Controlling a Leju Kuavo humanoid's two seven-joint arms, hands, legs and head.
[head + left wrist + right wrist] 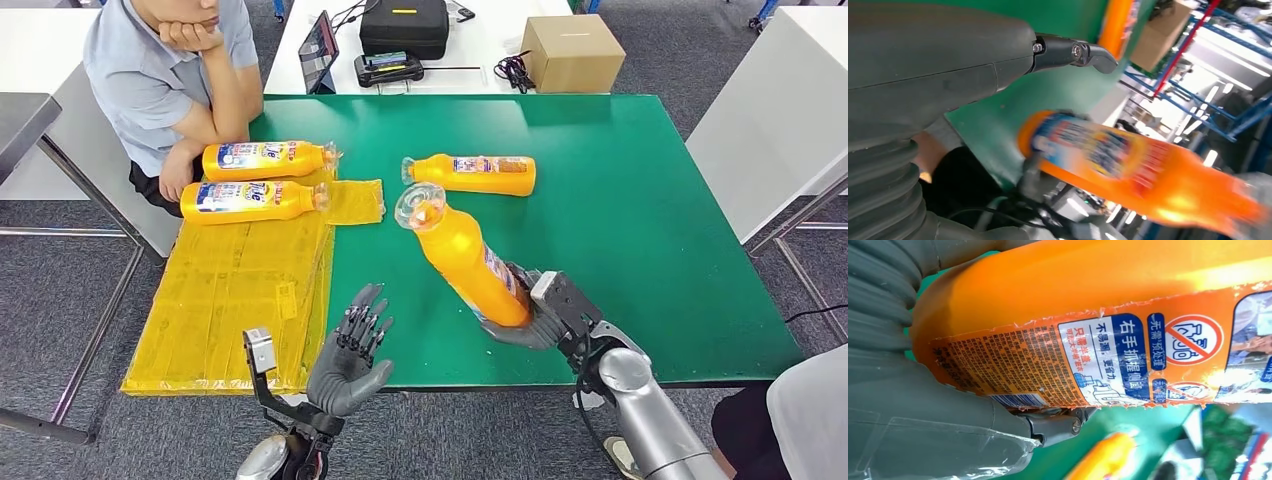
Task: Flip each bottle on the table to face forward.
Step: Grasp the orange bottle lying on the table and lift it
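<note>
My right hand (540, 318) grips the base of an orange bottle (465, 258), holding it tilted off the green table (650, 220) with its clear cap up and to the far left. In the right wrist view that bottle's (1108, 325) back label faces the camera. My left hand (352, 358) hovers open at the table's near edge, fingers spread; in its wrist view the held bottle (1148, 170) is blurred ahead of its fingertips (1093, 54). Another orange bottle (474, 174) lies on its side mid-table. Two more bottles (262, 160) (252, 200) lie on the yellow mat (240, 290).
A person (170, 80) sits at the table's far left corner, one arm resting near the mat. Behind the table stands a white table with a cardboard box (572, 52), a black case (404, 26) and a tablet (318, 48). Another person's clothing (800, 420) is at the near right.
</note>
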